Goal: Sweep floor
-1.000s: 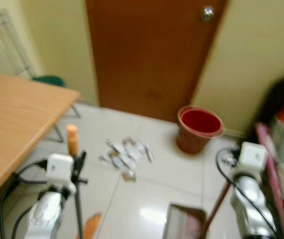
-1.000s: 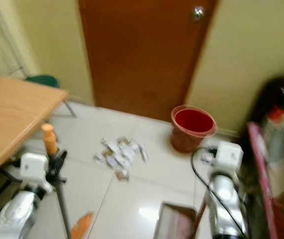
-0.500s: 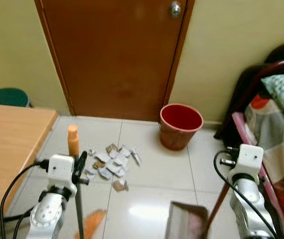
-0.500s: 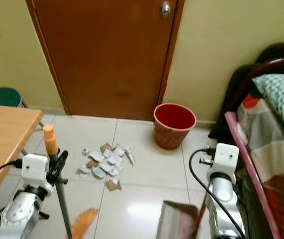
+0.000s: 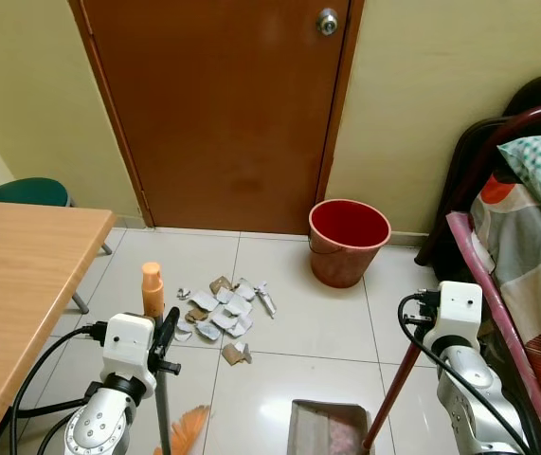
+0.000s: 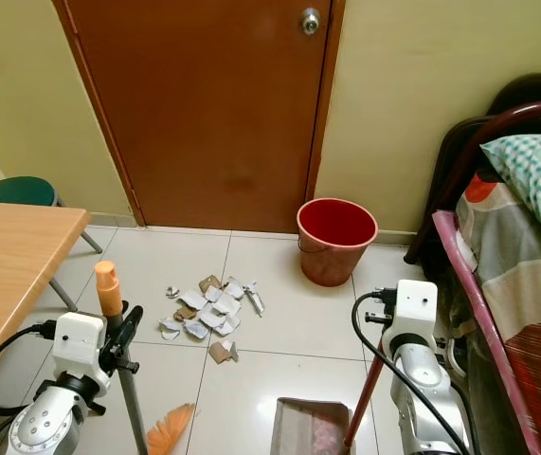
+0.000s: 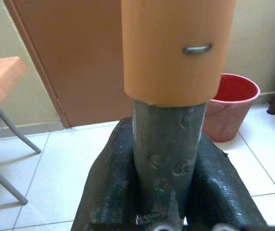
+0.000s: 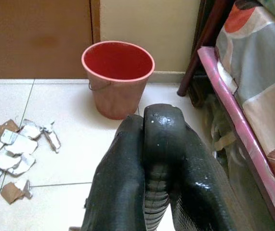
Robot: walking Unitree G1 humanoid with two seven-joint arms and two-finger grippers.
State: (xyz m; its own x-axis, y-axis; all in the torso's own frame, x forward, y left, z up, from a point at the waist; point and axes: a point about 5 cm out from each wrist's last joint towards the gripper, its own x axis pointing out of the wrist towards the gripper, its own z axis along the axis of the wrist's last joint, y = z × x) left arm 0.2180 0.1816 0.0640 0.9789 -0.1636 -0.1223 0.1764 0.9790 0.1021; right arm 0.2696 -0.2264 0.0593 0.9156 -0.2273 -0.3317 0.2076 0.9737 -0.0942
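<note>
A heap of torn paper and cardboard scraps (image 5: 221, 311) lies on the white tiles in front of the brown door. My left gripper (image 7: 163, 144) is shut on the grey broom pole (image 5: 162, 398), just under its orange cap (image 5: 153, 289). The orange bristles (image 5: 187, 428) rest on the floor nearer to me than the scraps. My right gripper (image 8: 149, 125) is shut on the black top end of the dustpan's red handle (image 5: 393, 389). The dustpan (image 5: 325, 428) sits on the tiles below, to the right of the bristles.
A red bucket (image 5: 349, 241) stands by the door (image 5: 223, 104), right of the scraps. A wooden table (image 5: 14, 284) and a green chair (image 5: 19, 192) are on the left. A bed (image 5: 526, 256) with a dark red frame runs along the right.
The camera has swung right and steadied, so bed and door now show sharply. Both grippers hold the broom and the dustpan handle as before. The scraps have not moved.
</note>
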